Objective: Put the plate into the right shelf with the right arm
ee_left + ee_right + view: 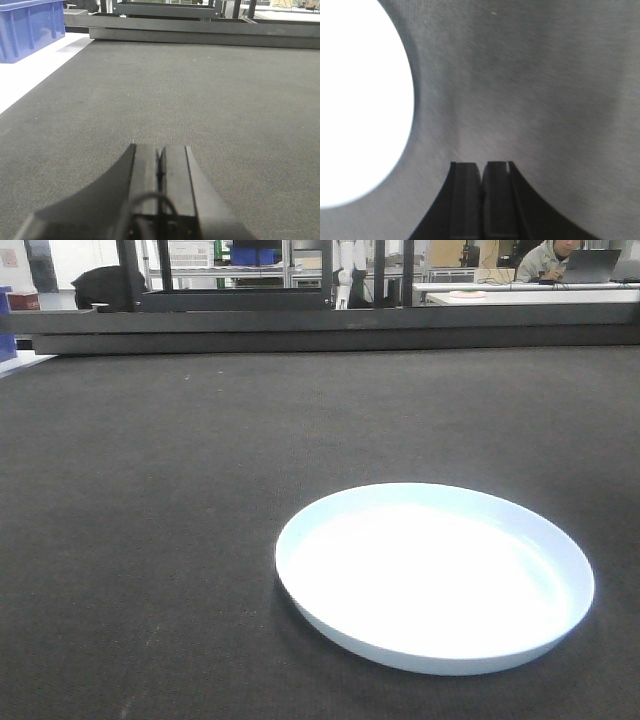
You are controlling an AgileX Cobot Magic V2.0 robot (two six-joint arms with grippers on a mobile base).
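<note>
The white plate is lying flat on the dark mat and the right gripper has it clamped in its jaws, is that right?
Not quite. The plate does lie flat on the dark mat, but the right gripper holds nothing. In the right wrist view its jaws are closed together, with the plate lying apart from them at the picture's left side.

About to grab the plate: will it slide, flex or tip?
The plate looks rigid and glossy, so probably slippery to pinch. Its low upturned rim offers little grip, so it may tilt. The textured mat likely resists sliding.
</note>
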